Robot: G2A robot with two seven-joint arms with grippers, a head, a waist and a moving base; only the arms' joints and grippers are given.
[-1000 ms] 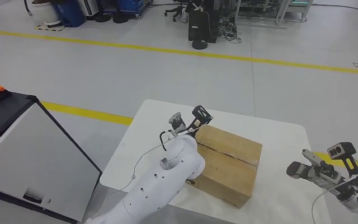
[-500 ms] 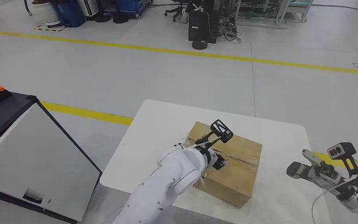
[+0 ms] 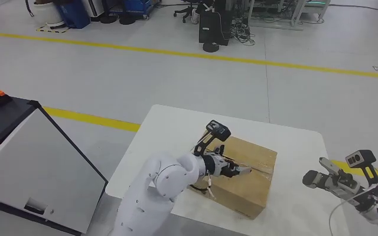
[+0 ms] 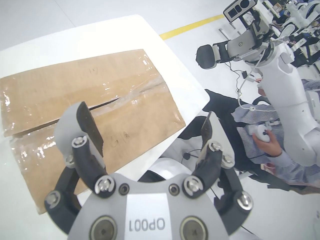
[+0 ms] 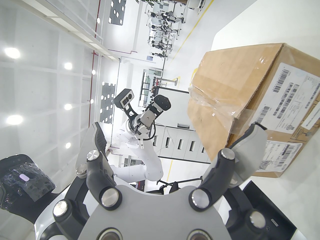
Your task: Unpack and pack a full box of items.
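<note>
Right gripper hangs off the near right side of a white table, its two fingers spread wide with nothing between them. It is turned toward the cardboard box and stands well apart from it, facing the box's right end, which carries white printed labels. The box sits closed on the near right part of the table, turned at a slight angle to the table's edges, with one corner close to the near edge. To the left, the left arm comes over the near left side of the box, and the left gripper is over the middle of the box top. Its fingers are also spread wide and empty. They point along the centre seam, where two brown flaps meet under wrinkled clear tape and a dark slit gapes along part of the join. Whether the fingertips touch the cardboard cannot be told. Beyond the seam lies the far flap, then a bare strip of table reaching to its far edge. Off to the left of the table stands a grey cabinet on the floor, and a yellow line crosses the pale floor far behind.
</note>
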